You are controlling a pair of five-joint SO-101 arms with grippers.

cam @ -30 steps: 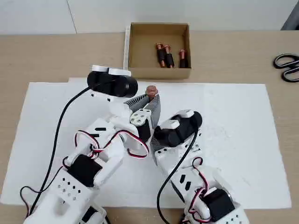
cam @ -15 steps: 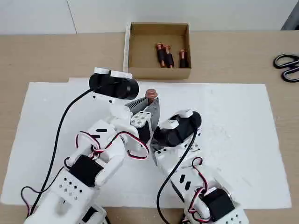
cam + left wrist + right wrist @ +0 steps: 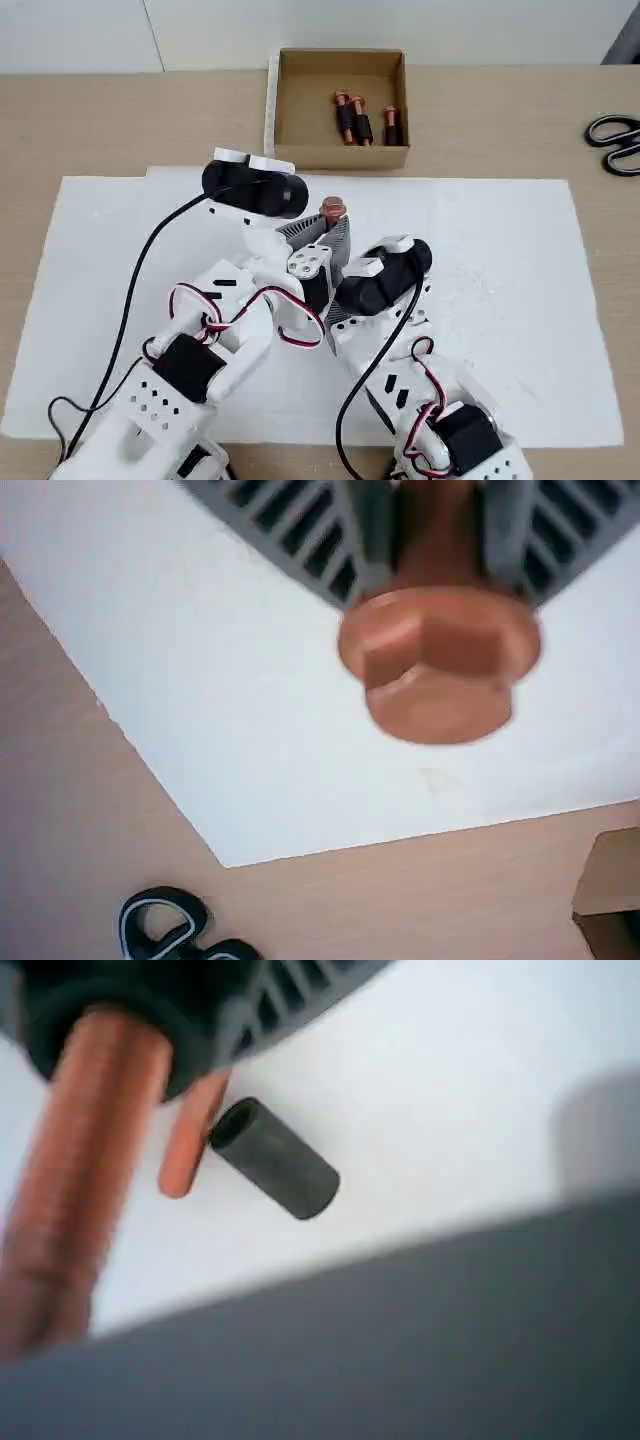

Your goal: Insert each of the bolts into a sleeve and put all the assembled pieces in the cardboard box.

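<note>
Your left hand [image 3: 326, 227] is clenched on a bolt [image 3: 437, 665], whose long axis points head-first toward the box [image 3: 341, 157]. The box sits just beyond it, near the table's [image 3: 100, 120] far edge. A loose sleeve [image 3: 275, 1158] lies on the paper [image 3: 500, 260].

A lab-style workbench: wooden table [image 3: 100, 120], white paper sheet [image 3: 500, 300], scissors [image 3: 615, 143].
</note>
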